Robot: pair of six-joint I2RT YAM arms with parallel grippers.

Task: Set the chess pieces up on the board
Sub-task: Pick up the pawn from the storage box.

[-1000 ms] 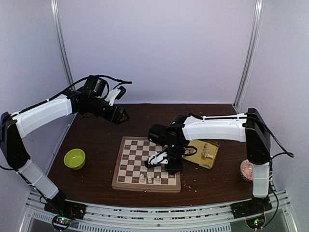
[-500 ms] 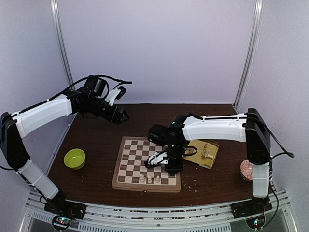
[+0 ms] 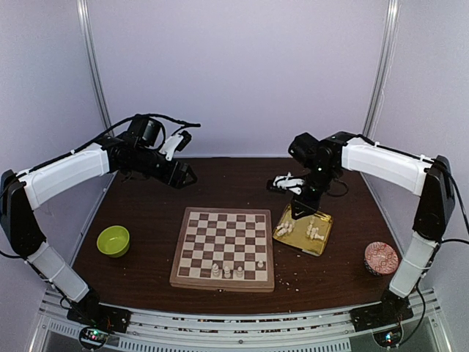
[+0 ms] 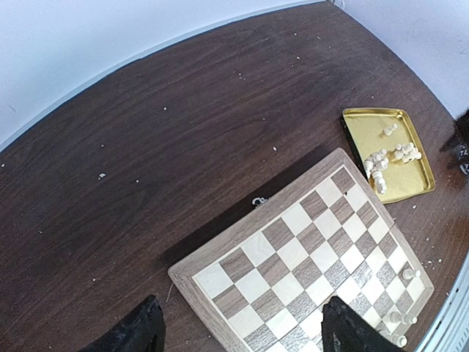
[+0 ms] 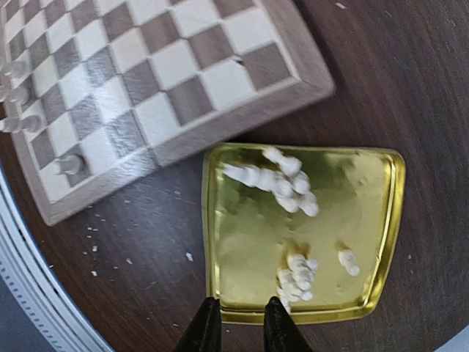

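4 pieces sit at board's near edge: 3 side by side, 1 off to their rt. Rest lie in gold tray just rt of board on counter. R hand hovers over tray, fingers only slightly apart, empty. L hand far left, raised, fingers wide apart, empty.
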